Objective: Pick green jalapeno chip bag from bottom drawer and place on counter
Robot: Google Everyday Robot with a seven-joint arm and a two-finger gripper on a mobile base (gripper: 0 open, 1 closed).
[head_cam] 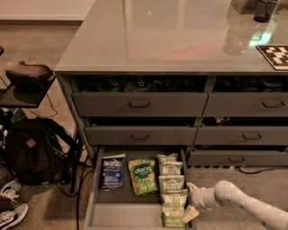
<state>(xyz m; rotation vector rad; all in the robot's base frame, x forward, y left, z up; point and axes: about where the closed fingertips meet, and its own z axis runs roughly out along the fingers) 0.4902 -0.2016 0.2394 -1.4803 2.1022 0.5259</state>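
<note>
The bottom drawer [127, 211] is pulled open at the lower middle. A column of several light-green jalapeno chip bags [171, 184] lies along its right side, the front one [173, 217] nearest me. My gripper [191, 201] comes in from the right on a white arm, at the drawer's right wall beside the front bags. Its cream fingers [192, 187] are spread open and hold nothing. The glossy grey counter [157, 36] spans the top.
A bright green "dong" bag [143, 176] and a dark blue Kettle bag [112, 172] lie left of the column. Other grey drawers [139, 104] stand above, slightly open. A black backpack [31, 150], shoes [11, 211] and a stool [27, 76] are at left. A dark cup [265, 9] and checkered tag [274, 56] sit on the counter.
</note>
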